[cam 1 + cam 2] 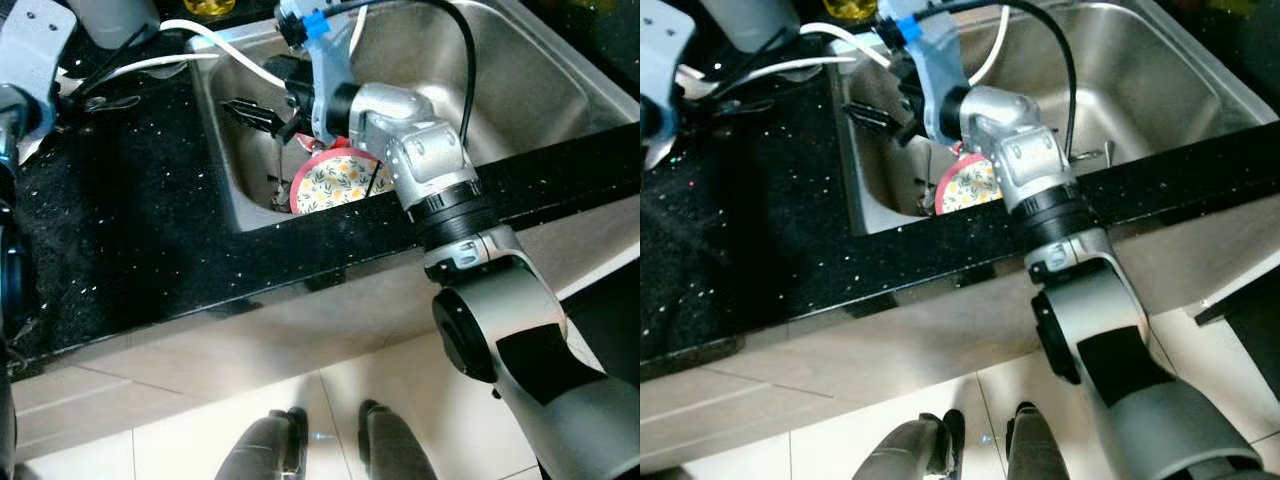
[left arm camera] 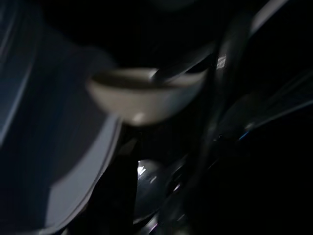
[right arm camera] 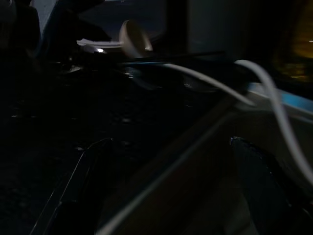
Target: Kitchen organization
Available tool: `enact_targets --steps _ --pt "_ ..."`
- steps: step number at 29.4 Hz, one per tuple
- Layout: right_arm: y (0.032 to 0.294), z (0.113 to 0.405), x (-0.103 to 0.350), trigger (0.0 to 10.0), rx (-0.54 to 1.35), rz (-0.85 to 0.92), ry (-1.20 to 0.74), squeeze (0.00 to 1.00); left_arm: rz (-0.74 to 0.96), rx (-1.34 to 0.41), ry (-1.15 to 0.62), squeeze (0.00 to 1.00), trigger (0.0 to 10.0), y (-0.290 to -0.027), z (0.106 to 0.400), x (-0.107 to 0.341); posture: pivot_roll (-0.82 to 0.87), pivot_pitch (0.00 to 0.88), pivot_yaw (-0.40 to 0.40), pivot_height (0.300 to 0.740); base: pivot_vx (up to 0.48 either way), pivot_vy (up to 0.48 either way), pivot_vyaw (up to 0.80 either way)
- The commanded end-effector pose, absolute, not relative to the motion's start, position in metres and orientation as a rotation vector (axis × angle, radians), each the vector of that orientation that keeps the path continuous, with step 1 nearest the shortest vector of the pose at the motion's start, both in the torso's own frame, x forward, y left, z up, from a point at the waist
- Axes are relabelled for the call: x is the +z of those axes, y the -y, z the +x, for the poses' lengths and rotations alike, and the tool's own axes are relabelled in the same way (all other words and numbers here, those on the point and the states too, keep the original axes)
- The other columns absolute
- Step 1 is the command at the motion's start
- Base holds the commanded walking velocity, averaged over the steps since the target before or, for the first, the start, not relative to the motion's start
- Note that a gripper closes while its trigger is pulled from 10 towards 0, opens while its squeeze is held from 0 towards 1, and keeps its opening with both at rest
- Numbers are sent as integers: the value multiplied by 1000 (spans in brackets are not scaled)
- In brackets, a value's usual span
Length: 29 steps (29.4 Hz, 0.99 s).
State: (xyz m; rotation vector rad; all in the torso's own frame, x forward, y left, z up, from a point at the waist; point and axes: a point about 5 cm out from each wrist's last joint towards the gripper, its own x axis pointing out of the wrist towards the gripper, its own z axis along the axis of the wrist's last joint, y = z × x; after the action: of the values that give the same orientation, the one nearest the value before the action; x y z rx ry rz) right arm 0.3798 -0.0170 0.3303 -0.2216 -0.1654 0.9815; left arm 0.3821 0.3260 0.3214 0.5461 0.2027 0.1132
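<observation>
2 arms were in play, and both grippers were moving — the right one reached down into the sink near its left wall, its black fingers pointing toward the counter. They looked wide open with nothing between them, though I could not tell for certain.

1 floral plate stood tilted on edge in the sink's front-left corner, leaning near the front wall, just below and behind the right wrist. As I judged it, the plate lay back toward the robot from the fingertips, so the gripper would have had to draw back and turn down to reach its rim. The right arm was plainly the nearer one.

Room was tight there: the left wall and front wall closed in the corner, and a white hose crossed the sink's rim just above the gripper. The right half of the basin lay open.

The left gripper moved over the counter's far-left edge — its jaws I could not tell. A pale bowl showed in its wrist view.
</observation>
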Motion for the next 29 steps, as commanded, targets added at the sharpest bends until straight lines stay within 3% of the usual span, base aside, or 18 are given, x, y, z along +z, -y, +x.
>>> enact_targets --steps 1,10,13,18,21,22,23,24,25,26,29 --pt "10 379 333 10000 1012 -211 168 0 550 191 -244 1000 10000 -350 369 318 57 222 57 740 0 0 0" --pt "9 383 337 10000 1025 -212 158 0 458 191 -260 1000 10000 -357 365 312 50 229 39 740 0 0 0" --pt "11 384 338 10000 1010 -204 157 0 328 133 -255 1000 10000 -352 366 308 46 235 40 740 0 0 0" --pt "11 385 338 10000 1009 -205 156 0 249 99 -239 1000 10000 -348 367 312 38 239 40 740 0 0 0" --pt "12 386 338 10000 1006 -207 155 0 225 95 -282 725 10000 -350 366 307 38 243 44 740 0 0 0" --pt "13 386 338 10000 1006 -207 155 0 219 98 -292 725 10000 -351 365 305 37 244 46 740 0 0 0" --pt "13 386 339 10000 1004 -207 154 0 207 93 -317 298 7176 -353 363 299 32 247 48 740 0 0 0" --pt "13 386 339 10000 1004 -207 154 0 207 93 -317 298 7176 -353 363 299 32 247 48 740 0 0 0" --pt "13 387 339 10000 999 -205 155 0 192 86 -351 141 2627 -355 361 291 32 247 48 740 0 0 0" --pt "14 387 338 10000 994 -202 154 0 189 85 -369 0 0 -357 359 287 29 253 48 740 0 0 0" --pt "16 388 337 10000 984 -200 149 0 191 86 -401 0 0 -361 356 279 28 255 49 740 0 0 0"
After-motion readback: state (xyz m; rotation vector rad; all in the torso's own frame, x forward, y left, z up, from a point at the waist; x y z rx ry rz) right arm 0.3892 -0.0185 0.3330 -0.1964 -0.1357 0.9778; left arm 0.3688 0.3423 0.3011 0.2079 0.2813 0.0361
